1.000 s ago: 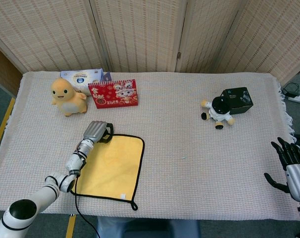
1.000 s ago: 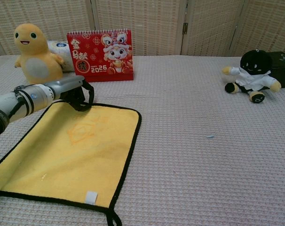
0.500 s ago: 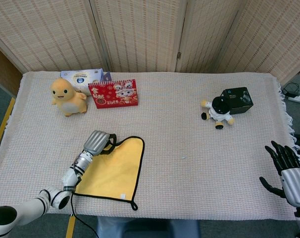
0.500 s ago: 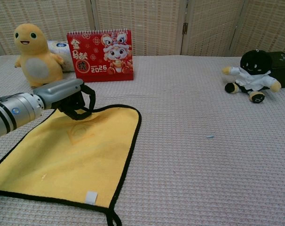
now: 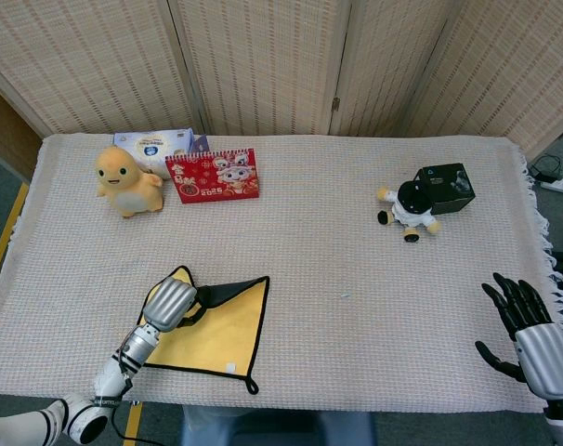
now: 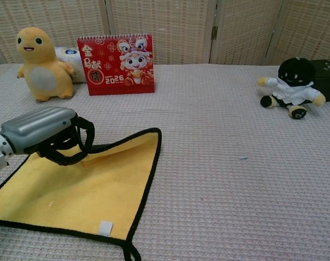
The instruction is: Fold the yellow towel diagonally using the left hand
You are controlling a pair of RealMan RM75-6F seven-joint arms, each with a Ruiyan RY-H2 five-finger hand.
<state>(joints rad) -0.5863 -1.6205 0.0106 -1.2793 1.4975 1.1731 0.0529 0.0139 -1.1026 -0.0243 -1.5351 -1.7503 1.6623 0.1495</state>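
Note:
A yellow towel (image 5: 216, 321) (image 6: 89, 190) with black edging lies at the near left of the table. My left hand (image 5: 171, 302) (image 6: 42, 132) grips its far edge and holds it lifted over the cloth, so the far edge slopes down to the far right corner. That raised edge folds back over the towel's middle. The towel's near edge and its white tag (image 6: 104, 228) still lie flat. My right hand (image 5: 528, 330) hovers open at the table's near right edge, far from the towel; the chest view does not show it.
A yellow duck plush (image 5: 125, 179), a blue-and-white packet (image 5: 154, 144) and a red 2026 desk calendar (image 5: 213, 175) stand at the far left. A black-and-white plush (image 5: 410, 205) leans by a black box (image 5: 446, 188) at the far right.
My left hand has pulled the towel's far edge up and toward the near side, folding it over the cloth. My right hand has drifted a little to the left and nearer.

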